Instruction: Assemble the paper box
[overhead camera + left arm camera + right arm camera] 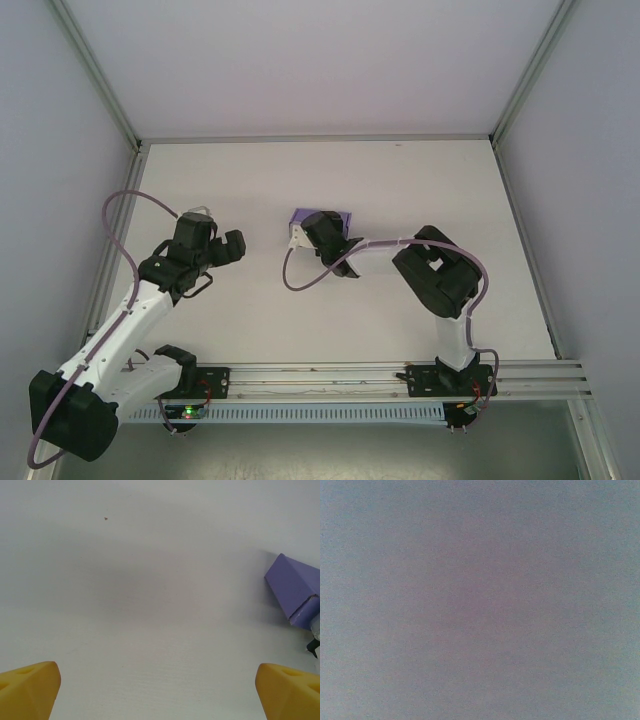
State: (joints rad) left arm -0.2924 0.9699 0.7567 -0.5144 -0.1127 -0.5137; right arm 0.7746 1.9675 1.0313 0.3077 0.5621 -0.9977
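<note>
The paper box [318,217], by now a small purple cuboid, sits mid-surface [420,180] toward the far side. The right end effector [326,240] is right over its near edge, and I cannot tell whether its fingers are apart or together (too blurred at the wrist to judge). To do this well, I judge it should press the last flap squarely without sliding the box. The left end effector [233,247] hovers to the left, fingers wide apart and empty, near enough to brace. The right arm's cable [286,272] loops nearby and could snag.
</note>
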